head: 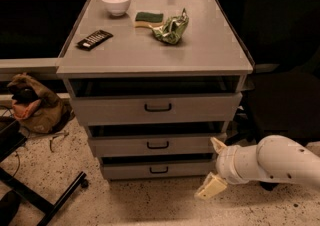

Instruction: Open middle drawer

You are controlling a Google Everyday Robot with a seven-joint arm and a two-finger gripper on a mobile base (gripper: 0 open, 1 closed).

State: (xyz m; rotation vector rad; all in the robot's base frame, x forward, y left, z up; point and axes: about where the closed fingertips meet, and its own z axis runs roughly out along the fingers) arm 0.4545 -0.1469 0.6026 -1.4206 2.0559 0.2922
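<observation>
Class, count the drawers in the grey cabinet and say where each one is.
3, stacked: the top drawer under the tabletop, the middle drawer below it, the bottom drawer nearest the floor. None seems hidden. The gripper is low, right of the lower two, open.

Your white arm's two-finger gripper [213, 166], fingers spread, sits low beside the right end of the wide grey middle drawer [120, 146]. The speckled floor [150, 201] before its black loop handle [157, 145] lies free. A black chair leg [52, 202] crowds the left.
</observation>
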